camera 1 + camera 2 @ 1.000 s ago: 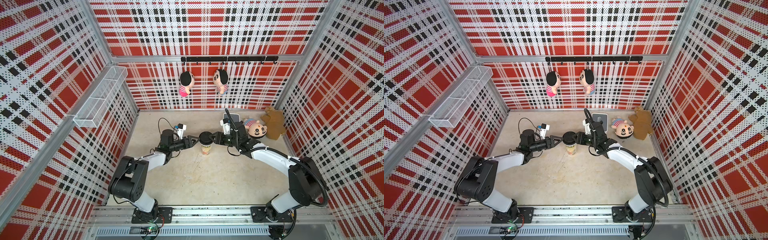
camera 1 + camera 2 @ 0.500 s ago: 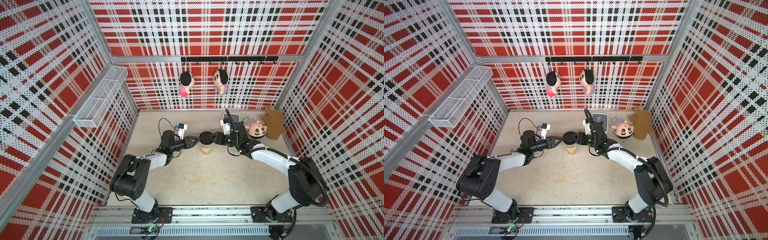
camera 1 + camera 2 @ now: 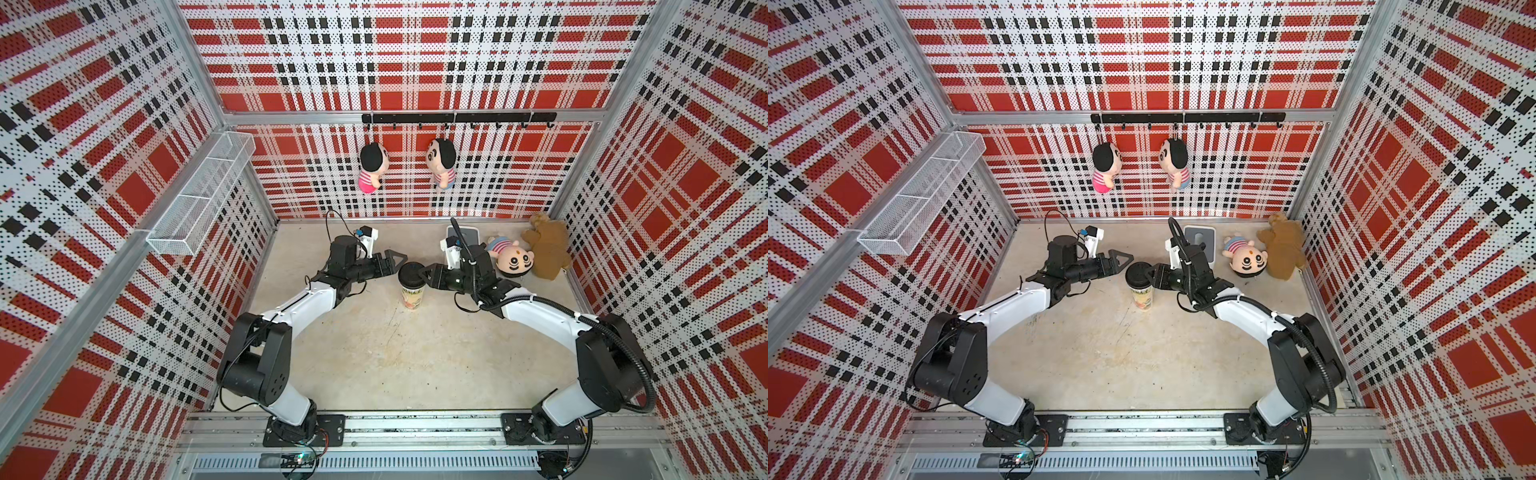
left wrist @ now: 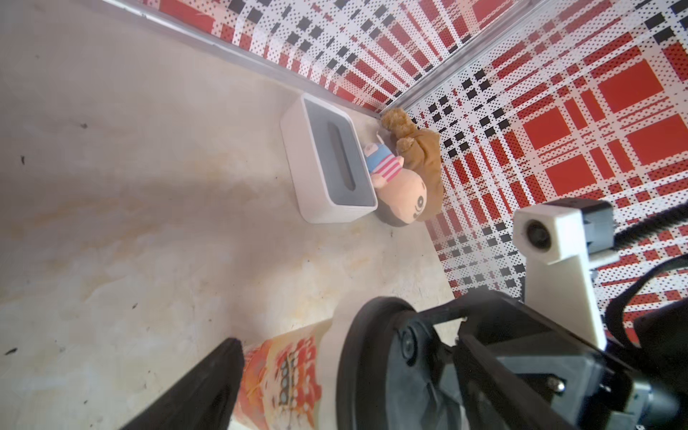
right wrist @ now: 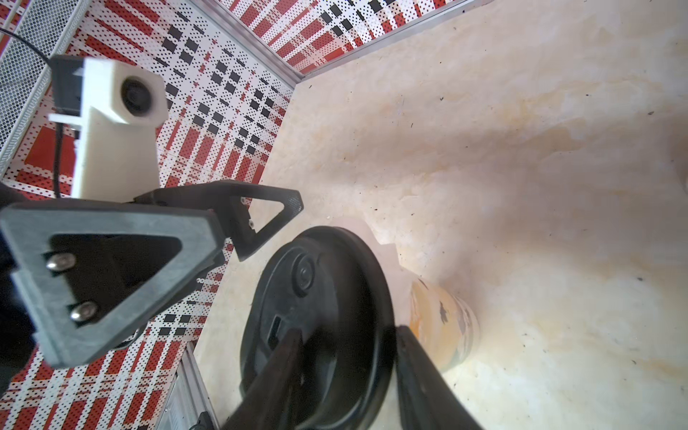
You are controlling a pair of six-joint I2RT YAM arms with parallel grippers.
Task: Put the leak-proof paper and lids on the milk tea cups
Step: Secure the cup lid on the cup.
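Item: milk tea cup (image 3: pixel 412 293), one, upright near the middle of the table (image 3: pixel 374 353), between the two arms. Leak-proof paper (image 5: pixel 379 242): a pale translucent edge showed in the right wrist view, sticking out from under the black lid (image 3: pixel 410 272) at the cup's rim. It appeared to lie over the cup's mouth with the lid on top. How flat it lay under the lid could not be seen. Progress, as judged: paper placed and lid on, so the task's main step looked done. What seemed left was seating the lid fully, if needed, and letting go of it. Right gripper (image 3: pixel 423 273): pinched the lid's rim, one finger on the lid's top face and the other at its edge, on the cup side. Left gripper (image 3: pixel 398 261): jaws spread wide, empty, just beside the cup's upper wall and not touching it. Other stock: white box with a grey slotted top (image 4: pixel 327 163) by the back wall; striped plush doll (image 3: pixel 513 259) and brown plush toy (image 3: pixel 546 247) lying next to it. Markings: the cup's wall carried orange-red print with dark lettering, visible in the left wrist view but not legible. No brand or label could be read elsewhere.
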